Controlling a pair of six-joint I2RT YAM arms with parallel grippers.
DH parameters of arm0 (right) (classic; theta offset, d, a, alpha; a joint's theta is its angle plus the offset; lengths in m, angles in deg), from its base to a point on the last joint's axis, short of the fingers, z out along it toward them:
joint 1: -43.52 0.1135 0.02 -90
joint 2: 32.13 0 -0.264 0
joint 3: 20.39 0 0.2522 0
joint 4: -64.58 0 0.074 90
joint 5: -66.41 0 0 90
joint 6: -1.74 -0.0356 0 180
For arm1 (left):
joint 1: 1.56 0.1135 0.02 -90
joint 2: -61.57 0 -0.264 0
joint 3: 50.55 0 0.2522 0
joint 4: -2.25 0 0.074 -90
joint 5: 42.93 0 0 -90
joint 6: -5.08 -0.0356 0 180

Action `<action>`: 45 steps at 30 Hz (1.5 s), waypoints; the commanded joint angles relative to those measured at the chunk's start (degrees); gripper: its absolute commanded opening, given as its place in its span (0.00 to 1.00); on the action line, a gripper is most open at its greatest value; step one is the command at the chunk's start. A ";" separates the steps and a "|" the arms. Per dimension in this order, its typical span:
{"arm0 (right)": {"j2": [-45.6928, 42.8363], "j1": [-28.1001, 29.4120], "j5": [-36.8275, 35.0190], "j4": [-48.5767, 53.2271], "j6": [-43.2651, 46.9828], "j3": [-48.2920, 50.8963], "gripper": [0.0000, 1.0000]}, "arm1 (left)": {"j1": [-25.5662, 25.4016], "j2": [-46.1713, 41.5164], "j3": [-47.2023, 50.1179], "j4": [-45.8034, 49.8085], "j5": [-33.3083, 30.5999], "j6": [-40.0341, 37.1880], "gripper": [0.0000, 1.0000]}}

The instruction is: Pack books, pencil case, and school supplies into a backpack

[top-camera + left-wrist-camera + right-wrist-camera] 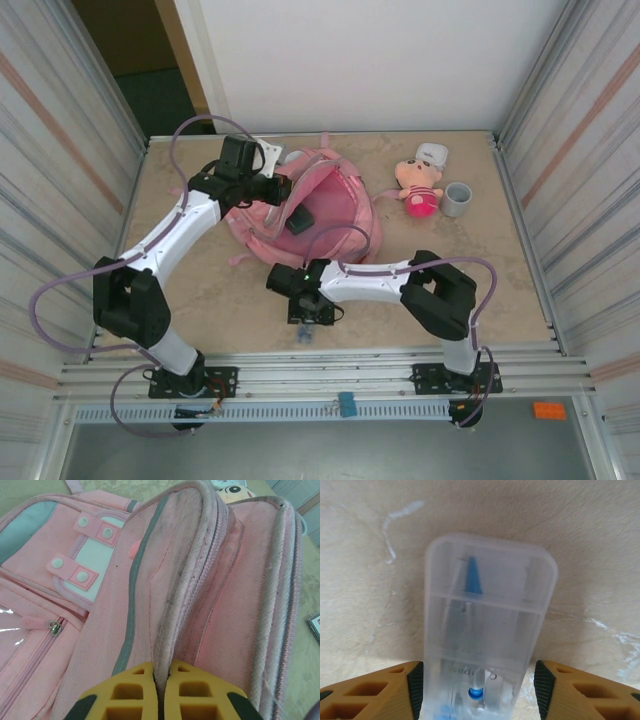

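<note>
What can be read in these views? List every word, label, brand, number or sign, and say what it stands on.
Nothing can be read clearly.
On the clear plastic case: faint lettering near its lower end, too blurred to read.
On the pink backpack: no print or label in view.
On the pink doll: no lettering can be made out.
On the orange tag: too small to read.
</note>
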 commanded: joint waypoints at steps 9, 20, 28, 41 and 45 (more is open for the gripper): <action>1.97 -1.48 1.77 1.75 2.98 -0.24 0.45 | 1.54 -1.13 0.65 -0.05 -1.10 1.23 0.00; -14.76 3.10 -9.51 3.05 4.66 2.05 0.39 | 1.52 -4.00 1.84 0.52 1.04 0.06 0.00; -30.09 -3.90 -7.26 -4.01 10.06 8.18 0.39 | 1.52 -4.51 1.71 1.01 3.68 -1.04 0.00; -22.99 -32.03 11.72 -24.04 14.43 6.41 0.42 | 2.34 -5.48 -1.04 -0.92 6.68 -0.14 0.00; -16.33 -34.68 13.17 -25.67 13.44 1.53 0.42 | 2.83 -4.08 -3.18 0.20 8.25 0.12 0.00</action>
